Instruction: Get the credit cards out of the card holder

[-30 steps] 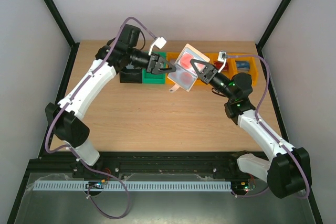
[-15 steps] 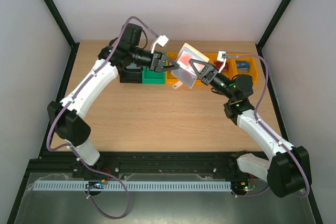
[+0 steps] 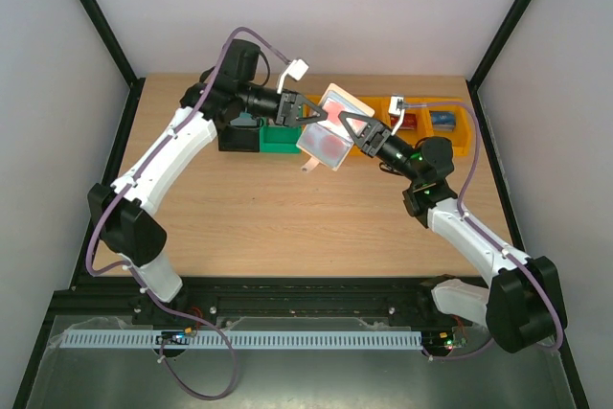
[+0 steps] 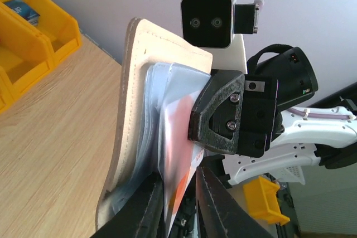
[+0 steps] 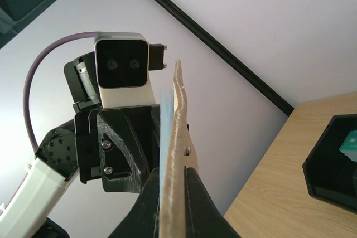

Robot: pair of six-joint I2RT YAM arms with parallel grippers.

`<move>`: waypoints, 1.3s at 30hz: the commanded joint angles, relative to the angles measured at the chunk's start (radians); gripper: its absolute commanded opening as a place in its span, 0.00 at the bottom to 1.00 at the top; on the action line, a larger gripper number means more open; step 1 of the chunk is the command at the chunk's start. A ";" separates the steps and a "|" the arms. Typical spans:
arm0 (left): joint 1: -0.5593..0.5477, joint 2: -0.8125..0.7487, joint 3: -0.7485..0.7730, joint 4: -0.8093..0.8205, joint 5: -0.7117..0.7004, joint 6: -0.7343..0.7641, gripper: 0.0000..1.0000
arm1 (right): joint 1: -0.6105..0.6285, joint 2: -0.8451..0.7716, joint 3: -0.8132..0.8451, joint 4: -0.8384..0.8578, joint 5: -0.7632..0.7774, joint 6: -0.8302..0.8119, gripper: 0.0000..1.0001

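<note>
Up top: got the card holder (image 3: 324, 136) hanging mid-air by the green bin (image 3: 280, 143), left gripper (image 3: 316, 113) and right gripper (image 3: 340, 122) meeting at it. Left wrist: straddling the red credit card (image 4: 181, 160), can't tell if biting yet. Better pinch only the card, pull straight along the sleeve (image 4: 156, 98). Right wrist: clamped tight on the card holder. Room leftward over the table (image 3: 287, 227); mind the bin.

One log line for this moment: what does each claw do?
right claw: shut on card holder, in air | left claw: around red card in sleeve
</note>
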 commanded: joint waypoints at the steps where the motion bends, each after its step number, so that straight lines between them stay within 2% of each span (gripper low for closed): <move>1: -0.016 0.013 0.017 0.027 0.056 -0.013 0.17 | 0.010 0.000 -0.005 0.060 0.010 -0.009 0.01; 12: -0.020 0.001 -0.017 0.004 0.085 0.017 0.23 | 0.010 0.004 -0.001 0.081 0.015 0.002 0.02; 14: -0.021 0.002 -0.013 0.004 0.077 0.021 0.16 | 0.010 0.004 -0.003 0.081 0.016 0.004 0.02; 16: -0.021 0.005 -0.007 0.003 0.073 0.023 0.04 | 0.010 0.002 -0.002 0.081 0.009 0.003 0.02; 18: -0.021 0.005 -0.004 -0.005 0.069 0.037 0.02 | 0.010 0.002 0.002 0.081 -0.010 -0.003 0.03; 21: -0.020 0.002 -0.002 -0.034 0.060 0.077 0.02 | 0.009 -0.003 0.009 0.083 -0.060 -0.024 0.21; 24: -0.019 0.001 -0.001 -0.076 0.050 0.123 0.02 | 0.005 -0.002 0.027 0.046 -0.095 -0.059 0.33; 34: -0.015 -0.008 0.009 -0.193 0.057 0.261 0.02 | -0.006 -0.005 0.070 -0.044 -0.161 -0.122 0.49; 37: -0.015 -0.010 0.009 -0.212 0.069 0.288 0.02 | -0.007 -0.001 0.085 -0.071 -0.182 -0.131 0.46; 39: -0.014 -0.011 0.008 -0.217 0.065 0.293 0.02 | -0.009 -0.002 0.088 -0.080 -0.180 -0.132 0.35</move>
